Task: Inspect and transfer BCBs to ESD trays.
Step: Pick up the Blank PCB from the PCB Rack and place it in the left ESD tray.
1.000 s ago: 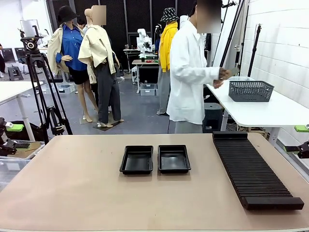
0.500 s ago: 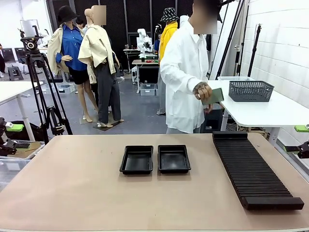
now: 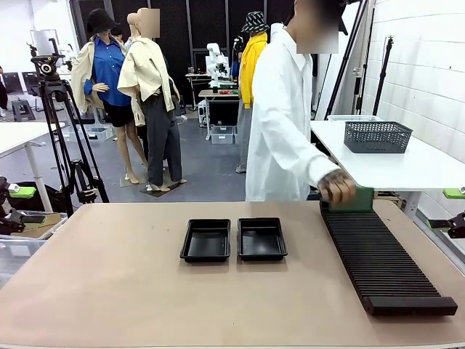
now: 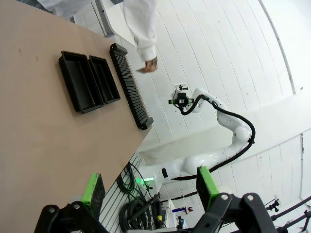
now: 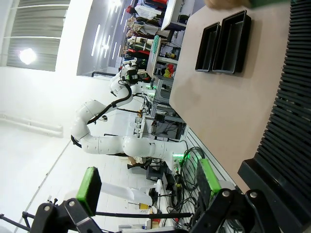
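Two empty black ESD trays (image 3: pixel 207 241) (image 3: pixel 261 239) sit side by side at the table's middle. Across the table, a person's hand (image 3: pixel 337 190) holds a green BCB (image 3: pixel 362 199) at the far end of the ribbed black rack (image 3: pixel 381 254). My left gripper (image 4: pixel 149 187) hangs open off the table's left side, with the trays (image 4: pixel 80 82) far ahead of it. My right gripper (image 5: pixel 148 182) is open too, off the right side beyond the rack (image 5: pixel 286 97). The BCB (image 5: pixel 272 2) and the trays (image 5: pixel 221 31) lie far from it.
A grey mesh basket (image 3: pixel 377 136) stands on a white side table (image 3: pixel 407 171) behind the person. A camera tripod (image 3: pixel 62 131) stands at the back left. The brown tabletop (image 3: pixel 109 283) is bare in front of the trays and to their left.
The person turned from the side table with a green board in hand and brought it down to the far end of the rack. Neither arm has moved.
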Controlling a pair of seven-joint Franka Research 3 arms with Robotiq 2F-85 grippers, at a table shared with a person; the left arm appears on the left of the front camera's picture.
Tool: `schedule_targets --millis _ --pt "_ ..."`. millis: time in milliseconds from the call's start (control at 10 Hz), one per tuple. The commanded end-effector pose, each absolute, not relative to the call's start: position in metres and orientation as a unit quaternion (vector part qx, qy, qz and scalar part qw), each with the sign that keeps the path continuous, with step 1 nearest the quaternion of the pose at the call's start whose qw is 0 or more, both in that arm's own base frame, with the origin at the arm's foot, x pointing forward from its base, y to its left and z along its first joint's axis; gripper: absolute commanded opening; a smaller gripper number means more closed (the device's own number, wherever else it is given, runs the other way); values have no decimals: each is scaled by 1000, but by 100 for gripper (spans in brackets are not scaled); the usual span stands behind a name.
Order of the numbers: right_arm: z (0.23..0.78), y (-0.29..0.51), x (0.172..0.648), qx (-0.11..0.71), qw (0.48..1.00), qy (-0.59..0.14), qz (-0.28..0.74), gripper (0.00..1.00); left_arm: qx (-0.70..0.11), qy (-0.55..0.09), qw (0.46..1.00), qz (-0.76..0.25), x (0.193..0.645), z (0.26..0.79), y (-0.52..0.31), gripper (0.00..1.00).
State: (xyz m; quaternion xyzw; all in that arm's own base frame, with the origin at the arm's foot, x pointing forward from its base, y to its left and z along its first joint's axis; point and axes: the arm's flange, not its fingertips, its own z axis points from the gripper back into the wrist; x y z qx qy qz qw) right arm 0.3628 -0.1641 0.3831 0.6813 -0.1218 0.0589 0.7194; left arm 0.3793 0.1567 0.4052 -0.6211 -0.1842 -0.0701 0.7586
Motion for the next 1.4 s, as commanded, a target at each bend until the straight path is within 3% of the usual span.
schedule_targets --millis 0,1300 --pt "382 -163 363 682 719 -120 58 100 -622 -185 758 -72 379 406 156 100" --pt "382 -163 363 682 719 -120 58 100 -622 -185 758 -72 379 406 156 100"
